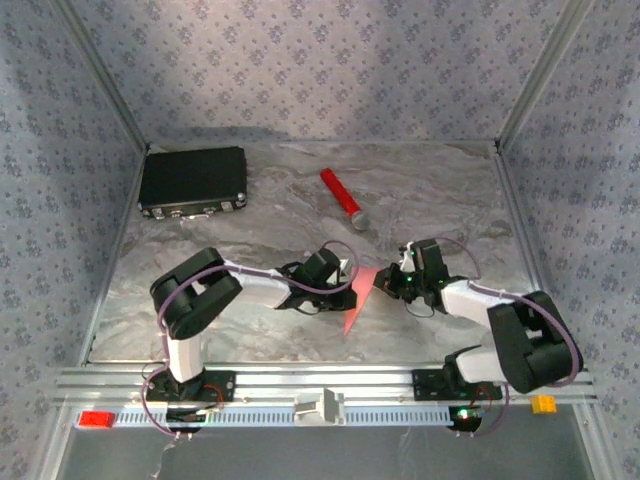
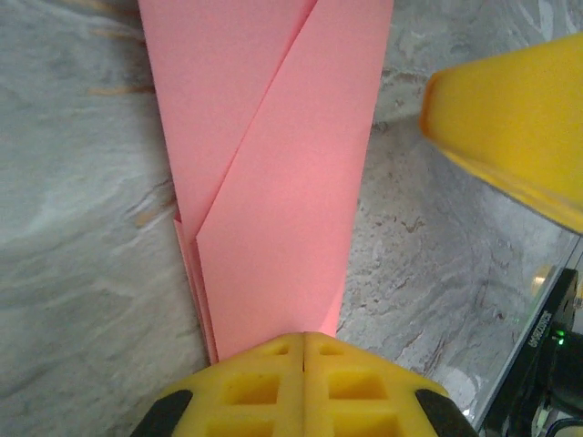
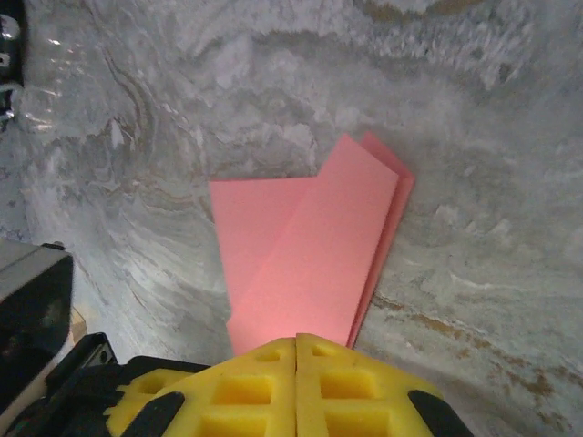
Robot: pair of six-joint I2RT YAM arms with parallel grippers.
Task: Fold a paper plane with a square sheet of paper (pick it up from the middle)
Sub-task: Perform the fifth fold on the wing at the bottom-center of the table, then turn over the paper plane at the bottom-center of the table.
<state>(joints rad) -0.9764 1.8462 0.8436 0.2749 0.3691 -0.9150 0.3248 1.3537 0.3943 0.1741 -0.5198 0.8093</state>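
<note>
The left gripper point(image 2: 302, 344) and the right gripper point(image 3: 296, 344) are each closed at an opposite side of the folded pink-red square sheet of paper point(image 1: 362, 295), which sits between them on the grey marbled table point(image 1: 250, 215). Keep the layers aligned, then press the crease evenly.

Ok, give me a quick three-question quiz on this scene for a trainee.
1. True or false: the left gripper and the right gripper are both shut.
2. What sits in the far left corner of the table? A mug, B black case, C bowl.
3. What lies directly ahead of both grippers' fingertips?
Key: 1 true; 2 B; 3 the folded pink paper.
</note>
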